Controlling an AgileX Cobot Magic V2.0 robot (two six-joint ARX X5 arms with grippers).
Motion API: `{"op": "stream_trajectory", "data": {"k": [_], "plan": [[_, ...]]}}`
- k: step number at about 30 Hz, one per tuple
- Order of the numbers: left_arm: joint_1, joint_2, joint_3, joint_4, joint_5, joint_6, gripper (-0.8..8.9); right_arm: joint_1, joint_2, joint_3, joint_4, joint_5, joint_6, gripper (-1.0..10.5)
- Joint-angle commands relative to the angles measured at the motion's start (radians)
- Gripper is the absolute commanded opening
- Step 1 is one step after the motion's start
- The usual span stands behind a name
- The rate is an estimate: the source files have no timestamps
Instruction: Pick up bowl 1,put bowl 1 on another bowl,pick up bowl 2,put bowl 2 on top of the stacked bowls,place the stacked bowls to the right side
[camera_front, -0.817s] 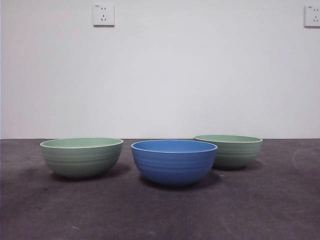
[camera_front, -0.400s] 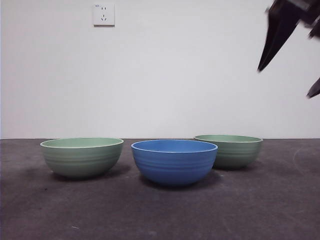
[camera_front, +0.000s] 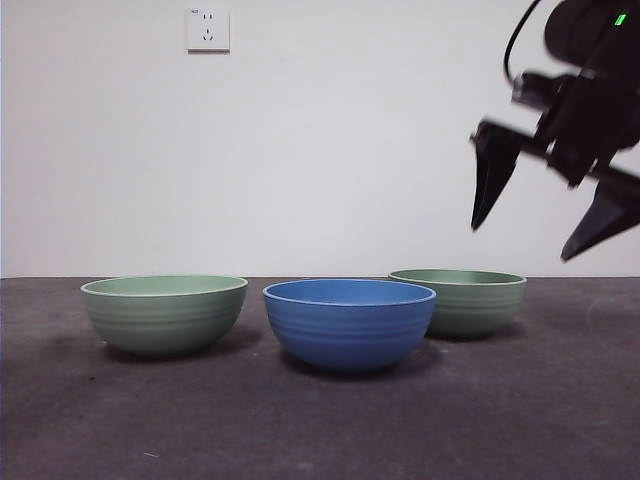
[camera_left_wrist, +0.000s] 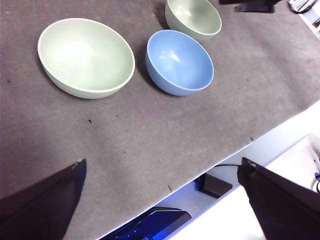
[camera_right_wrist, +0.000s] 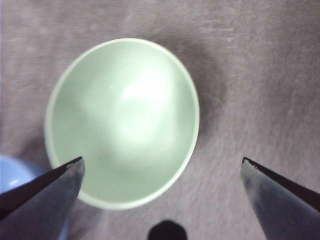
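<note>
The blue ribbed bowl (camera_front: 348, 322) stands in the middle of the dark mat, with a pale green bowl (camera_front: 163, 312) to its left and a second pale green bowl (camera_front: 458, 300) behind it to the right. My right gripper (camera_front: 530, 235) hangs open in the air just above that right green bowl (camera_right_wrist: 122, 122), its two black jaws spread wide. The left wrist view looks down from afar on the blue bowl (camera_left_wrist: 179, 62) and both green bowls (camera_left_wrist: 86, 57) (camera_left_wrist: 193, 18); my left gripper (camera_left_wrist: 162, 167) is open, holding nothing. No bowls are stacked.
A white wall with a socket (camera_front: 207, 29) stands behind the mat. The mat's front edge (camera_left_wrist: 260, 135) and a pale table border with dark cables show in the left wrist view.
The right arm has come down from the upper right corner and leftward, now hanging lower over the right green bowl. The bowls have not moved.
</note>
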Motion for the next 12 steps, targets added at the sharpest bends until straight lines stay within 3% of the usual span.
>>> {"op": "stream_trajectory", "data": {"k": [1,4,7,12], "plan": [[-0.004,-0.003,0.002,0.005,0.001,-0.001,6.28,0.007,0.06,-0.001,0.032,0.01,0.006,5.7],[-0.004,-0.003,0.002,0.005,0.002,-0.001,6.28,0.008,0.113,-0.001,0.055,0.032,0.006,4.7],[-0.004,-0.003,0.002,0.005,0.002,-0.003,6.28,0.008,0.144,-0.001,0.067,0.057,0.007,4.6],[-0.004,-0.003,0.002,0.005,0.001,-0.005,6.28,0.005,0.148,-0.001,0.108,0.054,0.006,2.7]]}}
